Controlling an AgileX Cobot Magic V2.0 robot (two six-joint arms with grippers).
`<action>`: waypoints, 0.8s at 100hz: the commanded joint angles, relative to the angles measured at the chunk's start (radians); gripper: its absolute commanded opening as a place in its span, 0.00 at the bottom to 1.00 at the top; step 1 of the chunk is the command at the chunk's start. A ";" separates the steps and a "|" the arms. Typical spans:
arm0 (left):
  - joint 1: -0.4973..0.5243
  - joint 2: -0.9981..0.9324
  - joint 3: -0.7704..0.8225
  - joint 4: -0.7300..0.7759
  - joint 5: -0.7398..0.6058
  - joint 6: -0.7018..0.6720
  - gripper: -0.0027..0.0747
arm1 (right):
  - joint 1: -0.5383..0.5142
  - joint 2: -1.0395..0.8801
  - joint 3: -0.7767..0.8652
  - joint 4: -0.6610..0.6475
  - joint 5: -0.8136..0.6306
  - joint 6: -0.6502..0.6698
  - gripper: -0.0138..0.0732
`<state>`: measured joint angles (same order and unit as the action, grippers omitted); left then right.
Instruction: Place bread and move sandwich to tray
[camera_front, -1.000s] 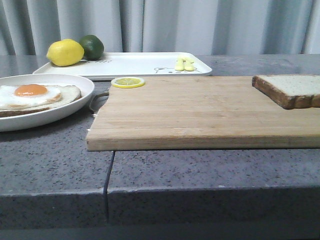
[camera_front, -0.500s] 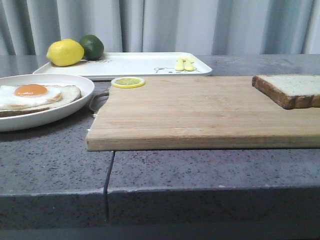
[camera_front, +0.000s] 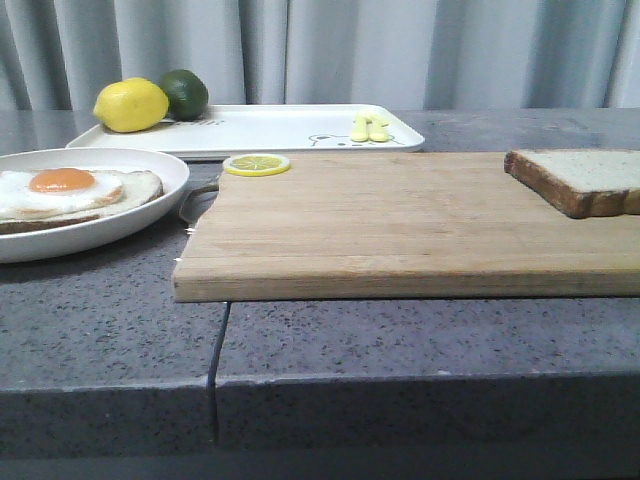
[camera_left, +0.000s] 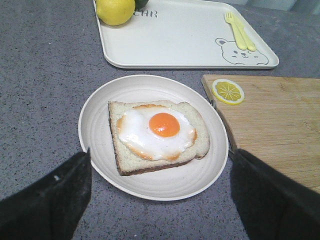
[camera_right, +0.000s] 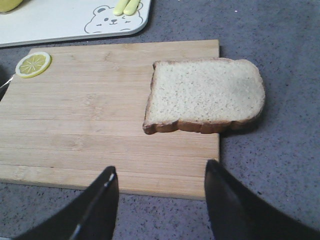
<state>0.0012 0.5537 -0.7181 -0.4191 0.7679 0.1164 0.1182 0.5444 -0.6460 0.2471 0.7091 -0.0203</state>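
On the desk's left, your sandwich (camera_left: 156, 135) sits on its round plate (camera_left: 100, 120) under the spread, empty left pincer (camera_left: 159, 192). Right, the bread (camera_right: 206, 95) overhangs the cutting board's (camera_right: 90, 125) edge below your right pincer (camera_right: 162, 200), also spread. Farther back lies the tray (camera_front: 270, 128).

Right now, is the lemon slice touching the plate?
Apart. The left wrist view shows the lemon slice lying on the board's corner, with bare wood and grey counter between it and the plate.
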 joint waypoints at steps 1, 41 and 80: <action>-0.001 0.012 -0.033 -0.029 -0.058 -0.007 0.73 | -0.006 0.012 -0.034 0.014 -0.069 -0.009 0.63; -0.001 0.012 -0.033 -0.029 -0.058 -0.007 0.73 | -0.007 0.064 -0.034 0.093 -0.177 -0.061 0.63; -0.001 0.012 -0.033 -0.029 -0.058 -0.007 0.73 | -0.271 0.256 -0.034 0.380 -0.175 -0.353 0.63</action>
<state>0.0012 0.5537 -0.7181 -0.4191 0.7679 0.1164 -0.0814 0.7669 -0.6460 0.5310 0.6008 -0.2862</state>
